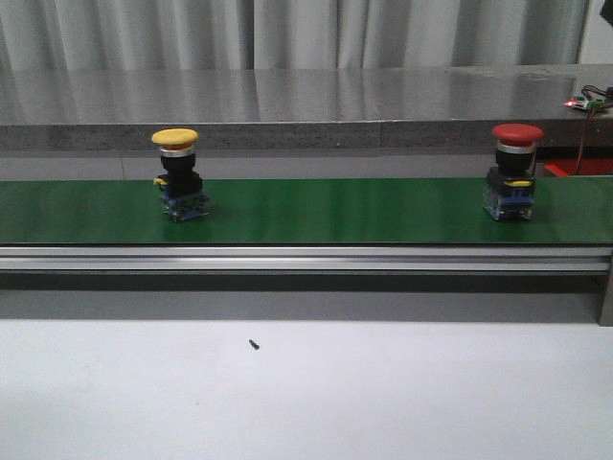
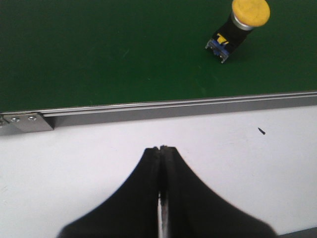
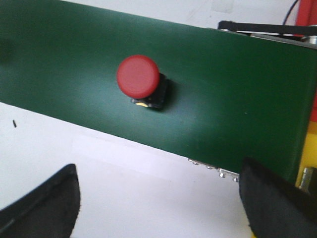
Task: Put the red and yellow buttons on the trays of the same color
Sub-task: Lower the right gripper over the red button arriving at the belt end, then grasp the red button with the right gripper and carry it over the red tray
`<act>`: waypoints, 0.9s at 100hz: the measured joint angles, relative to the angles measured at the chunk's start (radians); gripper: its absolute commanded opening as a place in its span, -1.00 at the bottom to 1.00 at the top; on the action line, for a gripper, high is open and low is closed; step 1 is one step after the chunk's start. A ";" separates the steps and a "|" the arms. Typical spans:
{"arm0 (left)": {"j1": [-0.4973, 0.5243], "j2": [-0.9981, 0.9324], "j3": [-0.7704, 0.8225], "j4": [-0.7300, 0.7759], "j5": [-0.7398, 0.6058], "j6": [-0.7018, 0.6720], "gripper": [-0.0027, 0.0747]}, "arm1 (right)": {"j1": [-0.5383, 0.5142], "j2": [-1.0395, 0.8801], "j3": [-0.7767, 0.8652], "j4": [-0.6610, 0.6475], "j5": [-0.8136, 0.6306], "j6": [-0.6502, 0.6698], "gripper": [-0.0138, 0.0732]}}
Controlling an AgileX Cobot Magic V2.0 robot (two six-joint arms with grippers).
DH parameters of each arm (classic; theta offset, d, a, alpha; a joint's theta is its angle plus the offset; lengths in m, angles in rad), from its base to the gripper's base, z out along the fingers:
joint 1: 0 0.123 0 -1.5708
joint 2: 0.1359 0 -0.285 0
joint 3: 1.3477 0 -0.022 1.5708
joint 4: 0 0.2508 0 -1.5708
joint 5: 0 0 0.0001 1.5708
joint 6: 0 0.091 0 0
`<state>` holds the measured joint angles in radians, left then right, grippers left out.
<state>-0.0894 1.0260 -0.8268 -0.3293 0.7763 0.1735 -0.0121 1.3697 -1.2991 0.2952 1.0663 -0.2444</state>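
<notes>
A yellow-capped push button [image 1: 179,173] and red-capped push button [image 1: 510,172] stand upright on the green belt [image 1: 335,216], awaiting pickup; the left pincer [image 2: 162,148] is pressed together, the right pincer [image 3: 158,198] spread wide.

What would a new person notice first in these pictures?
Two mushroom-head buttons stand upright on the green belt: the yellow button toward the left, the red button far to the right. Neither arm holds anything; the left claw is shut over the white table, and the right claw is wide open near the red button.
</notes>
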 measured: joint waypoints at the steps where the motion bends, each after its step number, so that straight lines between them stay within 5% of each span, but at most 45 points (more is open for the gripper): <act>1: 0.000 0.000 0.000 0.000 0.000 0.000 -0.98 | 0.005 0.005 -0.004 0.000 0.003 0.000 0.80; 61: 0.000 0.000 0.000 0.000 0.012 0.000 -0.98 | 0.063 0.338 -0.189 -0.074 0.044 0.046 0.79; 90: 0.000 0.000 0.000 0.000 0.012 0.000 -0.98 | 0.063 0.403 -0.205 -0.090 0.028 0.048 0.09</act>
<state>-0.0894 1.0260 -0.8268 -0.3293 0.7880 0.1735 0.0504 1.7731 -1.5045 0.2050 1.0945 -0.1960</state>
